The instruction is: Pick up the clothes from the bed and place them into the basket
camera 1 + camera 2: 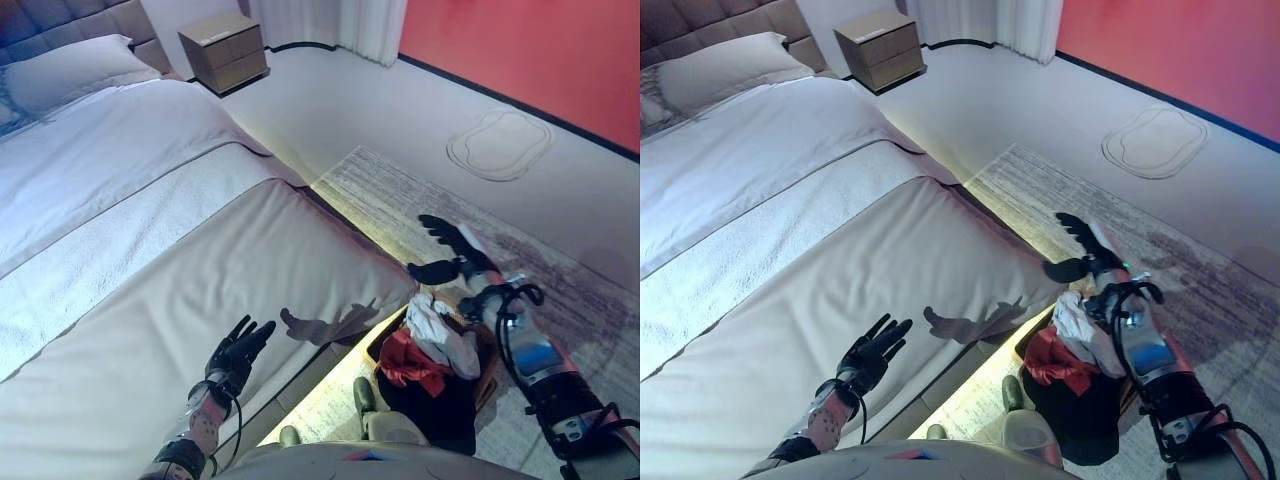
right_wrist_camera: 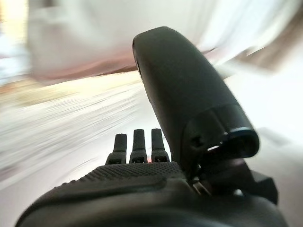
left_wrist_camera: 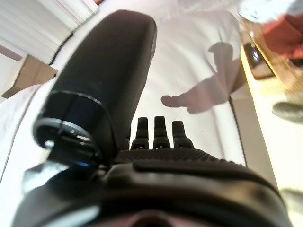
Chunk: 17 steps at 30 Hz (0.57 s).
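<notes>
A tan wicker basket [image 1: 482, 378] stands on the floor beside the bed's near corner, with a white garment [image 1: 440, 328] and a red garment [image 1: 408, 362] piled in it. My right hand [image 1: 447, 250] hovers above the basket's far side, fingers straight and spread, holding nothing. Over the beige bedspread [image 1: 200, 290] near its front edge, my left hand [image 1: 238, 352] is open and empty. No loose clothes show on the bed. The left wrist view shows the basket's edge with the red garment [image 3: 283, 29].
A patterned rug [image 1: 420, 190] lies under the basket. The bed carries a white sheet [image 1: 110, 160] and a pillow [image 1: 70, 70]. A wooden nightstand [image 1: 225, 50] stands at the far wall. A round floor mat [image 1: 500, 145] lies near the red wall.
</notes>
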Tool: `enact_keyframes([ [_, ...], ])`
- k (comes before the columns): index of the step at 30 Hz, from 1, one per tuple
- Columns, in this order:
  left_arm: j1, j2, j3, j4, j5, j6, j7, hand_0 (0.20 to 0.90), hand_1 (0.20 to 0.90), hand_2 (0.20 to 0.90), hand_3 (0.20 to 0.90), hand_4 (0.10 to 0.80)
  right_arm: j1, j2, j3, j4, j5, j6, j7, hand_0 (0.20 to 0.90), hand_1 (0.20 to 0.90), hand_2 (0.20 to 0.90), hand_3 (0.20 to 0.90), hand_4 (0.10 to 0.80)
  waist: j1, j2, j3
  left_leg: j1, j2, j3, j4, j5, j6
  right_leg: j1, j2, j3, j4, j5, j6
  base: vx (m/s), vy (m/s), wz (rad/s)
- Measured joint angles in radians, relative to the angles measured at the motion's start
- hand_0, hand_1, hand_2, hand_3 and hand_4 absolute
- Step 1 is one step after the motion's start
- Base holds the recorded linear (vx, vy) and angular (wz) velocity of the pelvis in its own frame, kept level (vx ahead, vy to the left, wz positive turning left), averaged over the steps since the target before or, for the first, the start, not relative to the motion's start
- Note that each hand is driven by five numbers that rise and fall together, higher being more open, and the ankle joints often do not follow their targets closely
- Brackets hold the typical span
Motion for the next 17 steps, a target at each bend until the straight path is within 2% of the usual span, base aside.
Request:
enact_keyframes([
  [3, 0.014, -0.008, -0.019, -0.008, 0.082, -0.012, 0.04, 0.9, 0.9, 0.9, 0.9, 0.8, 0.03, 0.065, 0.067, 0.017, -0.006, -0.073, -0.026, 0.9, 0.9, 0.9, 0.9, 0.8, 0.017, -0.01, -0.007, -0.015, -0.005, -0.03, 0.001, 0.011, 0.001, 0.0, -0.015, -0.03, 0.0, -0.001, 0.0, 0.017, 0.0, 0.28],
  [6, 0.015, -0.016, -0.041, -0.05, 0.088, -0.015, 0.061, 0.9, 0.9, 0.9, 0.9, 0.8, 0.03, 0.122, 0.143, 0.088, -0.02, -0.078, -0.063, 0.9, 0.9, 0.9, 0.9, 0.8, 0.04, -0.012, -0.009, -0.03, -0.01, -0.063, 0.0, 0.017, 0.003, 0.004, -0.031, -0.067, 0.0, -0.003, 0.004, 0.025, -0.007, 0.4],
  [10, 0.024, -0.011, -0.098, -0.124, 0.088, -0.049, 0.064, 0.9, 0.9, 0.9, 0.9, 0.8, 0.029, 0.128, 0.239, 0.12, -0.054, -0.078, -0.06, 0.9, 0.9, 0.9, 0.9, 0.8, 0.098, -0.016, -0.012, -0.048, -0.01, -0.115, 0.0, 0.033, 0.002, 0.013, -0.043, -0.124, 0.0, -0.015, 0.009, 0.053, -0.005, 0.42],
  [13, 0.036, -0.002, -0.114, -0.142, 0.087, -0.054, 0.063, 0.9, 0.9, 0.9, 0.9, 0.8, 0.027, 0.125, 0.258, 0.122, -0.075, -0.078, -0.059, 0.9, 0.9, 0.9, 0.9, 0.8, 0.13, -0.016, -0.013, -0.048, -0.009, -0.159, 0.0, 0.041, -0.002, 0.033, -0.045, -0.164, 0.0, -0.021, 0.002, 0.078, -0.022, 0.39],
  [17, 0.07, 0.031, -0.117, -0.142, 0.089, -0.052, 0.05, 0.9, 0.9, 0.9, 0.9, 0.8, 0.013, 0.116, 0.258, 0.121, -0.095, -0.073, -0.044, 0.9, 0.9, 0.9, 0.9, 0.8, 0.158, -0.023, -0.017, -0.055, -0.007, -0.193, 0.0, 0.043, -0.002, 0.043, -0.048, -0.201, 0.0, -0.033, 0.005, 0.045, -0.025, 0.27],
])
